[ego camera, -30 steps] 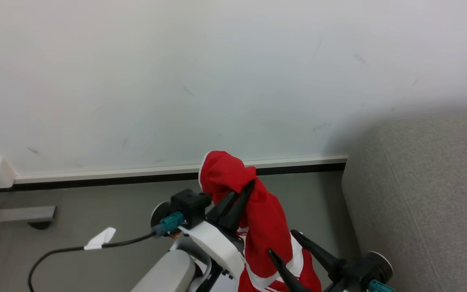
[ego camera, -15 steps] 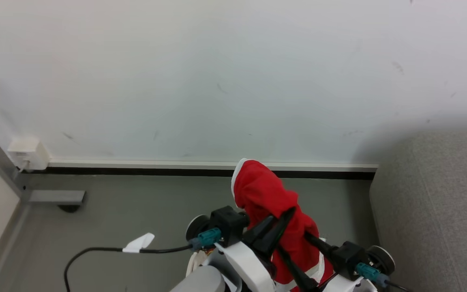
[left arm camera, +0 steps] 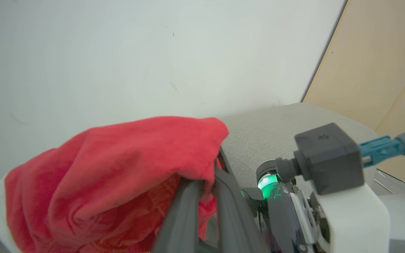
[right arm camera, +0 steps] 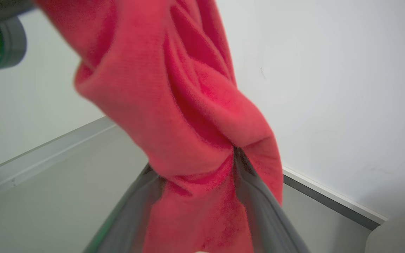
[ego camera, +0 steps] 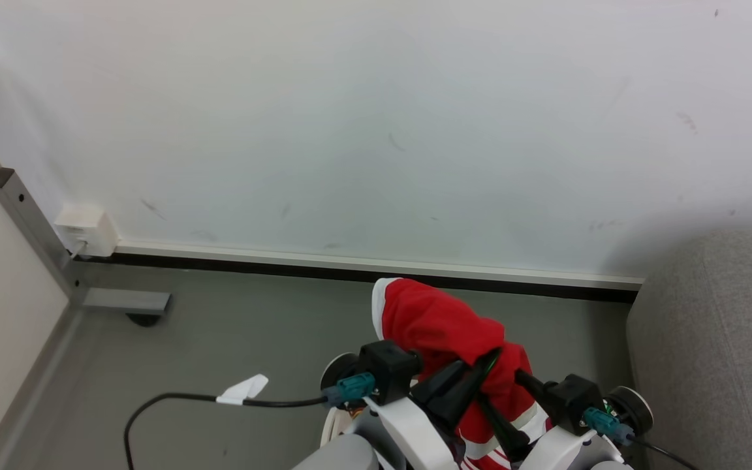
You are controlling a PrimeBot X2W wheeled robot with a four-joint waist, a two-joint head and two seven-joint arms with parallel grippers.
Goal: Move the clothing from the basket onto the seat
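Note:
The red clothing with white trim hangs bunched above the floor, and my left gripper is shut on its upper fold. In the left wrist view the clothing drapes over that gripper. Just right of it, my right gripper stands open with the hanging cloth between its spread fingers. The right wrist view has the clothing filling the gap of that gripper and touching both fingers. The grey seat lies to the right, also in the left wrist view as the seat. The basket is out of view.
A white wall with a dark baseboard stands close ahead over grey floor. A black cable with a white tag runs at the lower left. A white socket box and a metal post sit at the left corner. A wood panel stands behind the seat.
The head camera has swung left, so the wall corner has come into view. My right gripper has moved close to the left one, around the cloth. The left grip is unchanged.

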